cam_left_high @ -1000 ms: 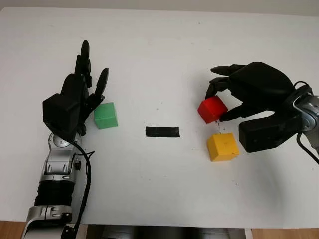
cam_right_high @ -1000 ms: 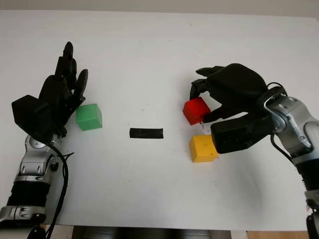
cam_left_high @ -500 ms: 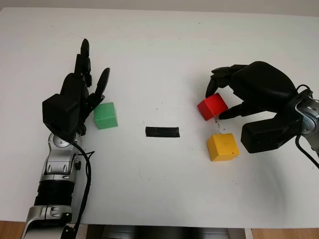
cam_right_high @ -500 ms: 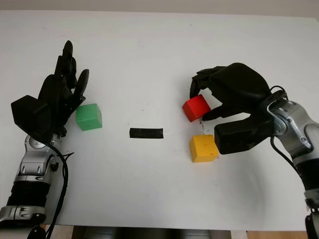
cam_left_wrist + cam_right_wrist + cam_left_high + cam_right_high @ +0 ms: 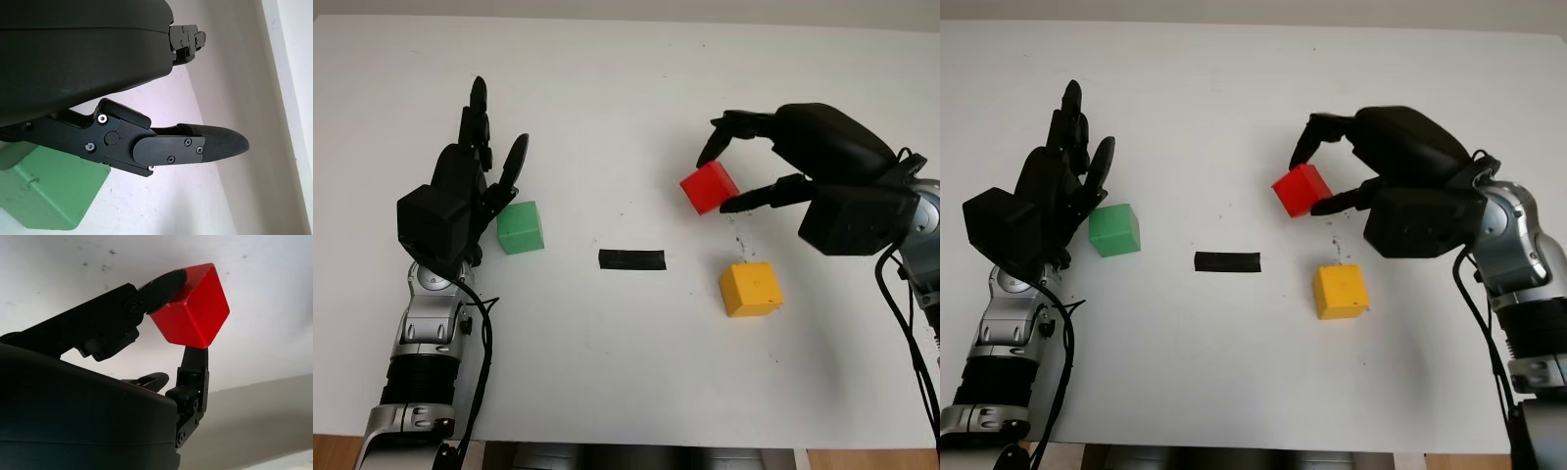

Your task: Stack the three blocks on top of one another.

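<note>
The right robot hand (image 5: 734, 176) pinches the red block (image 5: 709, 188) between fingertips, clear of the table (image 5: 626, 88) and just beyond the yellow block (image 5: 751, 288), probably for the stack. The left robot hand (image 5: 460, 196) is open beside the green block (image 5: 521, 227) at the left.

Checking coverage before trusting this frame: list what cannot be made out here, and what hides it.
- Left wrist view: the green block is cut off by the picture edge and partly covered by the left hand; whether they touch is unclear.
- Eye views: the red block's far and under faces are hidden by the block itself.
- Eye views: the yellow block's underside and far side are hidden by the block itself.
</note>
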{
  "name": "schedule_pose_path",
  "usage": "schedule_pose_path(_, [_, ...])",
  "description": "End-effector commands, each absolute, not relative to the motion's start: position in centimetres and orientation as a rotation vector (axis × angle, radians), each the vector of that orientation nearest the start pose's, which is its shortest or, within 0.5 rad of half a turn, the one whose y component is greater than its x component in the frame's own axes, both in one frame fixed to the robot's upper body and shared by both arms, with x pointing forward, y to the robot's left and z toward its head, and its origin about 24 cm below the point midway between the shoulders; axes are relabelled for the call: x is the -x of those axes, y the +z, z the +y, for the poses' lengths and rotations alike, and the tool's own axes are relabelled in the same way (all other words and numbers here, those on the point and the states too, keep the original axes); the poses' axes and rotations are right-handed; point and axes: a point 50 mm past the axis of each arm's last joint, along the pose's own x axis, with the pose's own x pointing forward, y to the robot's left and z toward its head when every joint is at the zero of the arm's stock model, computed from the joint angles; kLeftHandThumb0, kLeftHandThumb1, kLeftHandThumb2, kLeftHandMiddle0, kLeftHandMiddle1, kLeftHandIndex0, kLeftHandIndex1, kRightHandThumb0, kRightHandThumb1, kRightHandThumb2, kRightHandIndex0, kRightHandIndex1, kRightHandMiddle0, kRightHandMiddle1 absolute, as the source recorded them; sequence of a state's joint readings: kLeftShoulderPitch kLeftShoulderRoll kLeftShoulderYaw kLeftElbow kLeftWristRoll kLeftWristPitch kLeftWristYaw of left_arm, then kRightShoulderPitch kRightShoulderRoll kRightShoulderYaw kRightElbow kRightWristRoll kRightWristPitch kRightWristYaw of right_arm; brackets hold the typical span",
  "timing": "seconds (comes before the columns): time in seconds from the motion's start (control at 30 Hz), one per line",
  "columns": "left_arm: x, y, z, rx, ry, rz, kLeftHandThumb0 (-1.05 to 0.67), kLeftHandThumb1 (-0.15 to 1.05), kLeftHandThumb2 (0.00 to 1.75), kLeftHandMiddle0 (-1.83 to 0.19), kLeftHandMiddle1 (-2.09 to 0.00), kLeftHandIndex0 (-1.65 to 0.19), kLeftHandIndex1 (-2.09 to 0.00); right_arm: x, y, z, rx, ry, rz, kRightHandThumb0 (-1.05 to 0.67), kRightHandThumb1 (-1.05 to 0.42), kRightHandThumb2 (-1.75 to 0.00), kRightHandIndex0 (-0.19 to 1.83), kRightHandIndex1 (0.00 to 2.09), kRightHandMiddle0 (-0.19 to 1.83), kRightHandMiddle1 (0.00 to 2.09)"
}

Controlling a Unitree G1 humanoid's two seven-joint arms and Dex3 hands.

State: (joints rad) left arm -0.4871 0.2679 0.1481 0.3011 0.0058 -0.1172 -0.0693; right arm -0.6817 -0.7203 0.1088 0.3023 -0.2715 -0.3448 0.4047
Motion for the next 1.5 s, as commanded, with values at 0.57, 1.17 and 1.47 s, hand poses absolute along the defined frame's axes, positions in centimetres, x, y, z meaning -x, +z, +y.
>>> schedule_pose_path(0.57, [-33.4, 14.2, 20.5, -0.232, 0.028, -0.323, -0.79, 1.05, 0.46, 0.15, -0.06, 0.11, -0.06, -34.2, 20.2, -15.8, 0.789, 0.552, -0.287, -0.43, -0.93, -0.06, 0.28, 0.0, 0.35, 1.73])
schedule_pose_path(1.17, [-33.2, 13.9, 20.6, -0.238, 0.038, -0.314, -0.83, 1.05, 0.48, 0.16, -0.05, 0.14, -0.05, -32.8, 16.1, -13.1, 0.735, 0.572, -0.197, -0.5, -0.95, -0.05, 0.21, 0.02, 0.36, 1.76])
schedule_pose_path(1.47, [-33.1, 13.8, 20.5, -0.225, 0.036, -0.315, -0.83, 1.05, 0.47, 0.16, -0.05, 0.14, -0.05, -32.1, 16.2, -12.4, 0.707, 0.61, -0.19, -0.48, -0.94, -0.05, 0.22, 0.03, 0.37, 1.73])
